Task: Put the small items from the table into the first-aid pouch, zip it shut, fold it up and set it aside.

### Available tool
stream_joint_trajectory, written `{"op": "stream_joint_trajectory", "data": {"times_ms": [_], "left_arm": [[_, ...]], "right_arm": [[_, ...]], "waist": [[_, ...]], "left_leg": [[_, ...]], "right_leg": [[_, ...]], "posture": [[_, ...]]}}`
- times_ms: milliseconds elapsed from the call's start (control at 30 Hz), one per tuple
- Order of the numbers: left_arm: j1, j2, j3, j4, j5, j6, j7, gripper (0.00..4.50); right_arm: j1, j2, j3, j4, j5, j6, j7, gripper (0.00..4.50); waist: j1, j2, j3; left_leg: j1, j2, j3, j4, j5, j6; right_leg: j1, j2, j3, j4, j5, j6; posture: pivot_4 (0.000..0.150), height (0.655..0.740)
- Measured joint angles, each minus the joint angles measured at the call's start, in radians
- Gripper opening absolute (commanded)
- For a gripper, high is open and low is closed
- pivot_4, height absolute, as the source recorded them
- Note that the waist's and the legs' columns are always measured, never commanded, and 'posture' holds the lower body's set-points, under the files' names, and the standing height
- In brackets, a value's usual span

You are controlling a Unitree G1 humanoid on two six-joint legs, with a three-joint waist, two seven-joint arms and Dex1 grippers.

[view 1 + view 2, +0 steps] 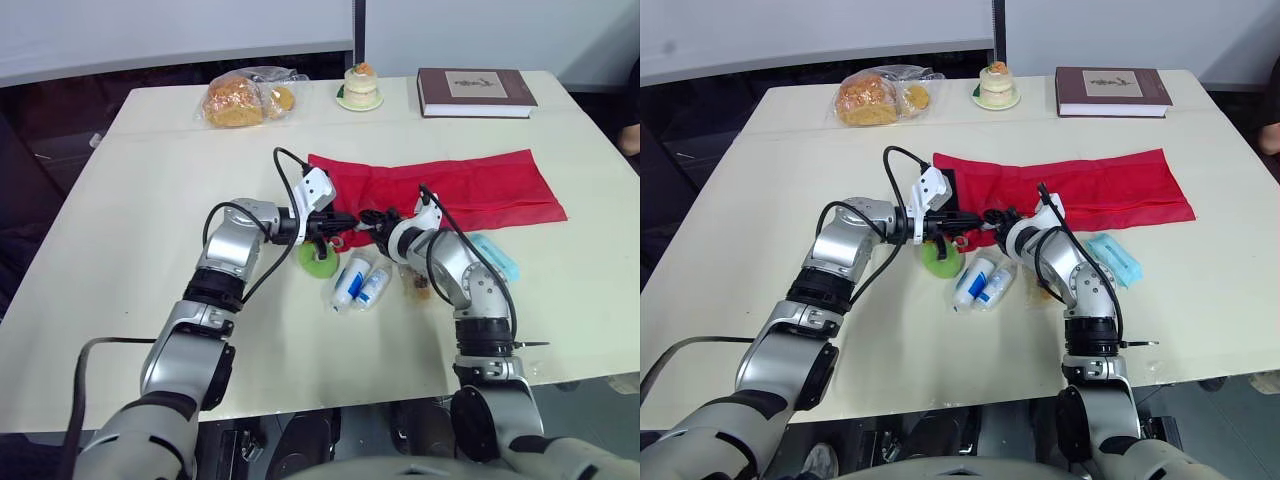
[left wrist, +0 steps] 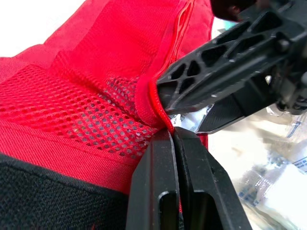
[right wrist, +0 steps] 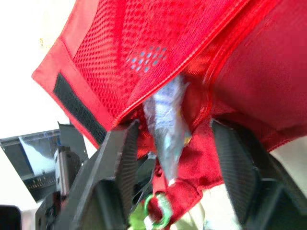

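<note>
The pale tabletop carries everything. The red pouch lies opened out flat across its middle, long side running left to right, its mesh inner lining and a black strip visible in the right wrist view. At the far edge sit a dark brown book, a clear bag of bread and a small cake on a plate, all well apart from the pouch. Both arms meet at the pouch's near left corner. The left gripper has its fingers pressed together, clamped on the red edge of the pouch by the mesh pocket. The right gripper faces it from the other side, its fingers spread apart and straddling the same lifted edge. Between them a clear wrapped packet hangs at the mouth of the mesh pocket; we cannot tell if either finger touches it. Still on the tabletop, near side of the pouch: a teal packet to the right of the right arm, two white bottles with blue labels lying side by side and touching, a green roll just beside them under the left gripper, and a small clear sachet next to the right forearm.
</note>
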Motion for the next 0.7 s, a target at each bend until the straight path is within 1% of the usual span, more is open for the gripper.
{"op": "stream_joint_trajectory", "data": {"times_ms": [233, 300, 400, 467, 500, 533, 567, 633, 700], "left_arm": [[-0.02, 0.0, -0.002, 0.054, 0.008, -0.029, 0.004, 0.0], [-0.03, -0.002, -0.003, 0.073, 0.01, -0.044, 0.004, 0.0], [-0.042, -0.002, -0.007, 0.101, 0.015, -0.064, 0.004, 0.0], [-0.043, -0.002, -0.007, 0.114, 0.018, -0.071, 0.004, 0.0], [-0.043, -0.002, -0.007, 0.117, 0.018, -0.075, 0.004, 0.0], [-0.044, -0.002, -0.007, 0.118, 0.018, -0.078, 0.004, 0.0], [-0.045, -0.002, -0.007, 0.121, 0.019, -0.082, 0.003, 0.0], [-0.047, -0.002, -0.007, 0.127, 0.019, -0.09, 0.003, 0.0], [-0.05, -0.003, -0.008, 0.134, 0.02, -0.096, 0.003, 0.0]], "right_arm": [[0.049, -0.018, 0.038, -0.08, 0.0, 0.095, 0.001, 2.47], [0.06, -0.053, 0.054, -0.106, 0.002, 0.137, 0.014, 2.47], [0.074, -0.153, 0.087, -0.175, -0.012, 0.207, 0.079, 2.47], [0.075, -0.218, 0.102, -0.209, -0.046, 0.234, 0.137, 1.95], [0.074, -0.257, 0.117, -0.226, -0.077, 0.245, 0.173, 1.77], [0.073, -0.274, 0.128, -0.234, -0.092, 0.252, 0.19, 1.3], [0.069, -0.304, 0.149, -0.245, -0.129, 0.26, 0.226, 0.95], [0.04, -0.379, 0.209, -0.269, -0.246, 0.259, 0.336, 0.05], [0.002, -0.416, 0.26, -0.28, -0.336, 0.254, 0.417, 0.05]], "waist": [[0.001, 0.0, 0.0], [0.003, 0.0, 0.0], [0.005, 0.0, 0.0], [0.005, 0.0, 0.0], [0.005, 0.0, 0.0], [0.005, 0.0, 0.0], [0.005, 0.0, 0.0], [0.005, 0.0, 0.0], [0.004, 0.0, 0.0]], "left_leg": [[0.0, 0.0, 0.0, 0.0, 0.0, 0.0], [0.0, 0.0, 0.0, 0.0, 0.0, 0.0], [-0.001, -0.001, 0.0, 0.0, 0.0, 0.0], [-0.001, 0.0, 0.001, 0.0, 0.0, 0.0], [-0.001, 0.0, 0.001, 0.0, 0.0, 0.0], [-0.001, 0.0, 0.001, 0.0, 0.0, 0.0], [-0.001, 0.0, 0.001, 0.0, 0.0, 0.0], [-0.001, 0.0, 0.001, 0.0, 0.0, 0.0], [-0.001, 0.0, 0.001, 0.0, 0.0, 0.0]], "right_leg": [[0.0, 0.0, 0.0, 0.0, 0.0, 0.0], [0.0, 0.0, 0.0, 0.0, 0.0, 0.0], [0.0, 0.0, 0.0, 0.0, 0.0, 0.0], [0.0, 0.0, 0.0, 0.0, 0.0, 0.0], [0.0, 0.0, 0.0, 0.0, 0.0, 0.0], [0.0, 0.0, 0.0, 0.0, 0.0, 0.0], [0.0, 0.0, 0.0, 0.0, 0.0, 0.0], [0.0, 0.0, 0.0, 0.0, 0.0, 0.0], [0.0, 0.0, 0.0, 0.0, 0.0, 0.0]], "posture": [[0.15, 0.7289], [0.15, 0.7289], [0.15, 0.7289], [0.15, 0.7289], [0.15, 0.7289], [0.15, 0.7289], [0.15, 0.7289], [0.15, 0.7289], [0.15, 0.7289]]}}
